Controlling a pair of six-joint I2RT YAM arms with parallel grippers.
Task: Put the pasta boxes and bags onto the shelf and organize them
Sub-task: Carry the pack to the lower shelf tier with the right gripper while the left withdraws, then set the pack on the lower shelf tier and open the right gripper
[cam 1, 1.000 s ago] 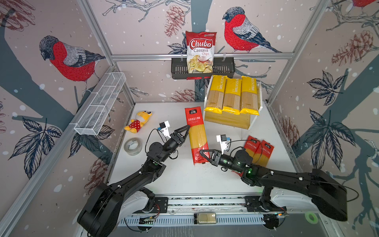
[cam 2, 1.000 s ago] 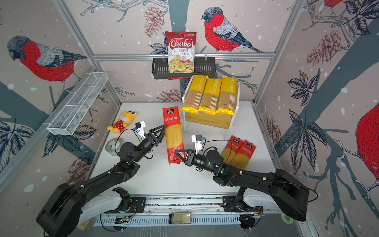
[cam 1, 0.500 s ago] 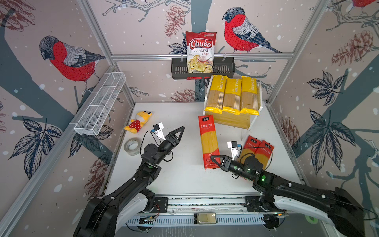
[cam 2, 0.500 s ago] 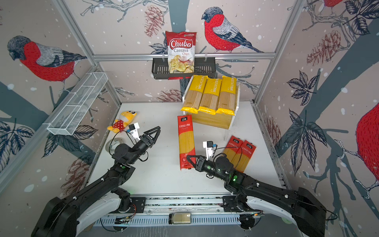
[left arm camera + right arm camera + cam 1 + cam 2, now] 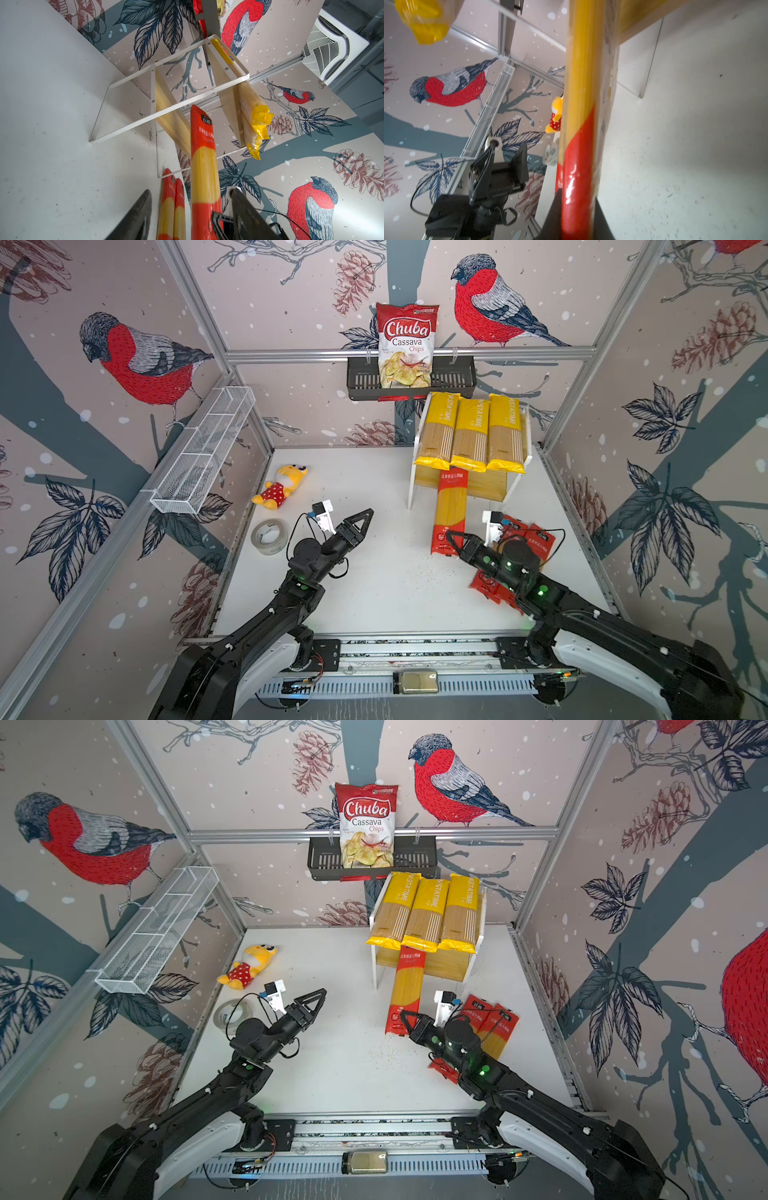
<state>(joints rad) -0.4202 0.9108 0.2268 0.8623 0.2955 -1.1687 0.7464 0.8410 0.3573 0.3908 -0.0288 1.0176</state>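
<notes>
Rightward swung the right hand [image 5: 449, 545], clamped on the near end of a red-ended packet [image 5: 450, 506] whose far end now reached the lower tier of the shelf [image 5: 488, 489]; the left hand [image 5: 360, 520] hung half-open, empty. Three yellow packets [image 5: 471, 433] filled the top; two more red-ended packets [image 5: 540, 539] waited on the bench [image 5: 395, 585].

I see the white table [image 5: 374, 497] carrying the shelf [image 5: 412, 489] at its back right. Three yellow packets [image 5: 469, 431] lie side by side on the top board, their near ends hanging over its front edge. One red-ended packet [image 5: 451, 506] has its far end over the lower board [image 5: 488, 489]; its near end points toward me. Two more red-ended packets [image 5: 540, 539] lie together on the table just right of it. On the left lie a plush toy [image 5: 279, 489] and a tape roll [image 5: 269, 536]. Fine crumbs [image 5: 419, 572] dot the middle.
</notes>
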